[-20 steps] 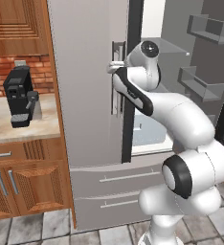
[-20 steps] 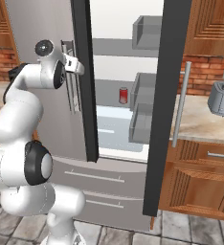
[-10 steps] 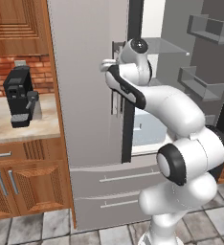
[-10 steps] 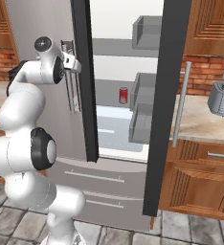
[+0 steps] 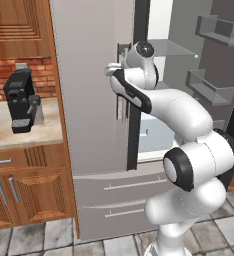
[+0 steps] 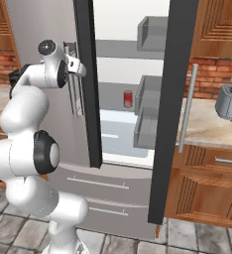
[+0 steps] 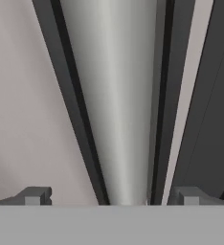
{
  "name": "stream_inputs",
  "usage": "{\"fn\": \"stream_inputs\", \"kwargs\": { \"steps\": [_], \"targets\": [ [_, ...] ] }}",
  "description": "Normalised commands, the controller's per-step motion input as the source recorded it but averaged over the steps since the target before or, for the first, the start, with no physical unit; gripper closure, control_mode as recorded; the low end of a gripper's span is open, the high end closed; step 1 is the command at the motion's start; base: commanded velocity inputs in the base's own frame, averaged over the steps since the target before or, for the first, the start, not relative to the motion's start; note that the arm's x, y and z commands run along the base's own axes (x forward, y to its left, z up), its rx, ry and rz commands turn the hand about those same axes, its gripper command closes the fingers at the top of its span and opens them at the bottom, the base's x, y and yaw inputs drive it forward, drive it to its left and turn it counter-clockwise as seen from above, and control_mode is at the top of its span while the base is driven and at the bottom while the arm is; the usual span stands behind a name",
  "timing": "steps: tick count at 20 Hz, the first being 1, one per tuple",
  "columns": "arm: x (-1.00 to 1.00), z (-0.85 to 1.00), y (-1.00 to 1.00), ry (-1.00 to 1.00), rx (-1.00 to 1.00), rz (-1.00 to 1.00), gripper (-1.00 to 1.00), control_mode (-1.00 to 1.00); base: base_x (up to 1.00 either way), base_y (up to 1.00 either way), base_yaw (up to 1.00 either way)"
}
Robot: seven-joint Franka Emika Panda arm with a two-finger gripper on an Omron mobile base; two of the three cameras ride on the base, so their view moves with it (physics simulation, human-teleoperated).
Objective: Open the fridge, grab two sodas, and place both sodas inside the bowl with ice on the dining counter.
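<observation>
The gripper (image 6: 81, 68) has slid closer along the left door's bar handle (image 7: 116, 95) of the fridge (image 5: 89, 100) over the last second — fingers spread wide, handle between them, unclamped. Right door open; one red soda (image 6: 128, 98) waits on a shelf — likely the next target.

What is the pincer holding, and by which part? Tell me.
Nothing is held. The pincer is open, its fingertips standing either side of the left door's bar handle on the fridge, not closed on it.
</observation>
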Motion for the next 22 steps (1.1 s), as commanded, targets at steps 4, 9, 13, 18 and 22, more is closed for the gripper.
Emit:
{"fn": "stream_inputs", "kwargs": {
  "steps": [4,9,13,18,22],
  "targets": [
    [0.33,-0.05,-0.21,0.0,0.0,0.0,-1.0,-1.0,0.0,0.0,0.0],
    [0.43,-0.07,0.0,-0.01,0.0,0.0,1.0,-1.0,0.0,0.0,0.0],
    [0.27,-0.07,0.0,-0.04,0.0,0.01,1.0,-1.0,0.0,0.0,0.0],
    [0.03,-0.1,0.14,-0.07,0.0,0.06,1.0,-1.0,0.0,0.0,0.0],
    [-0.46,-0.15,0.71,-0.11,-0.02,0.09,1.0,-1.0,0.0,0.0,0.0]
  ]
}}
